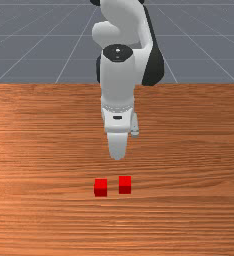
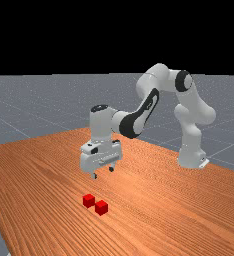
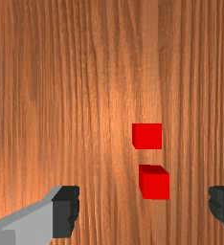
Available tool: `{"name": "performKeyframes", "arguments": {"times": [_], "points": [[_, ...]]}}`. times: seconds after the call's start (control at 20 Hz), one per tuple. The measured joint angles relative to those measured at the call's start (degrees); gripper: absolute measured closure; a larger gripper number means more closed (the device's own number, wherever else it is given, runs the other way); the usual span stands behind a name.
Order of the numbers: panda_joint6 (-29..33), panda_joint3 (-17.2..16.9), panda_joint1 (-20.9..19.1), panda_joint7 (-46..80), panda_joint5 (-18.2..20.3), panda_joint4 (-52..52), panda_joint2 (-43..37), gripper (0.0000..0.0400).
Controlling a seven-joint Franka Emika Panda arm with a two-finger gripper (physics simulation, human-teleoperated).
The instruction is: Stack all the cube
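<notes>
Two red cubes sat apart on an orange-brown wooden table (image 1: 39,220), with a narrow strip of bare wood between them. In the front view, the left cube (image 1: 101,188) lay slightly nearer the camera, and the right cube (image 1: 125,185) slightly farther away. Each rested flat on the wood, neither stacked on the other. In the far view, the white and grey robot arm (image 2: 149,107) reached from its base at the right toward the left, its hand pointing straight down. The gripper (image 2: 103,172) hung in the air, higher than both cubes and touching neither. Its two dark-tipped fingers (image 3: 66,210) stood wide apart, with nothing held between them. In the wrist view, one cube appeared closer to the fingers than the other.
</notes>
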Motion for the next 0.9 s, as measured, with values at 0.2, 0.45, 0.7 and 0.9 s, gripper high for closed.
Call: {"name": "performKeyframes", "arguments": {"times": [0.2, 0.45, 0.7, 0.9], "points": [[-3.0, 0.0, 0.0, 0.0, 0.0, 4.5, 3.6, 0.0], [1.5, 0.0, 0.0, 0.0, 0.0, 4.5, 8.4, 0.0], [4.0, 0.0, 0.0, 0.0, 0.0, 4.2, 10.6, 0.0], [4.3, 0.0, 0.0, 0.0, 0.0, 5.4, 12.5, 0.0]]}}
